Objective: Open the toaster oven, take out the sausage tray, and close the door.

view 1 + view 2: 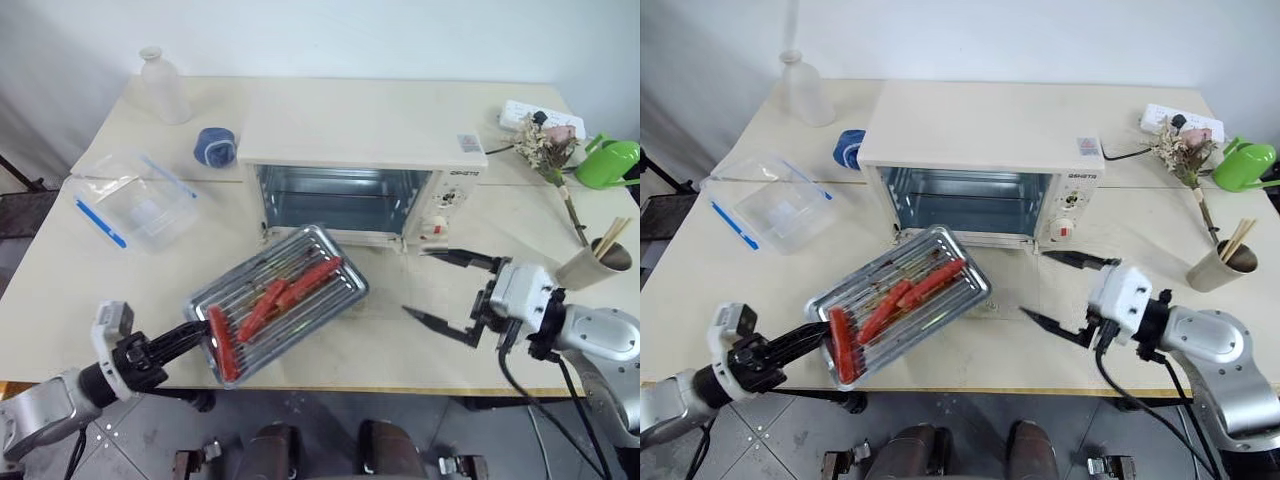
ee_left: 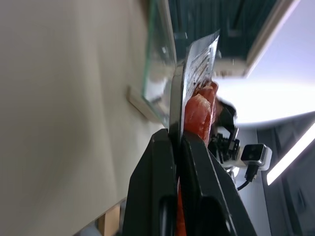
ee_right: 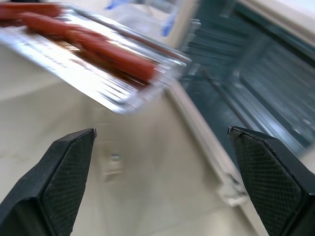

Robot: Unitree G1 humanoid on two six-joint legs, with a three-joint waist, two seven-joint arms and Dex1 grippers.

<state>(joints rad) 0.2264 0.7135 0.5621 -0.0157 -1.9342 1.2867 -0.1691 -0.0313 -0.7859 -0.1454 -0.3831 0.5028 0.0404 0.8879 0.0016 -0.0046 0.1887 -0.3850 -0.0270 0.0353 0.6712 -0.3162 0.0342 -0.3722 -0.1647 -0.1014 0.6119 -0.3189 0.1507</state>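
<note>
The left gripper [image 1: 196, 338] pinches one corner of the shallow silver sausage tray [image 1: 285, 300], holding it tilted in front of the open cream-white toaster oven [image 1: 360, 160]. The red sausages [image 1: 270, 303] could slide off if that corner grip slips. The right gripper [image 1: 455, 295] hangs wide open and empty beside the lowered glass door [image 3: 206, 123].

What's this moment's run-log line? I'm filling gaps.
left gripper: shut on sausage tray | right gripper: open | door: down

shiny ridged metal sausage tray [image 1: 290, 290], glossy sausages, matt table [image 1: 400, 330]
</note>
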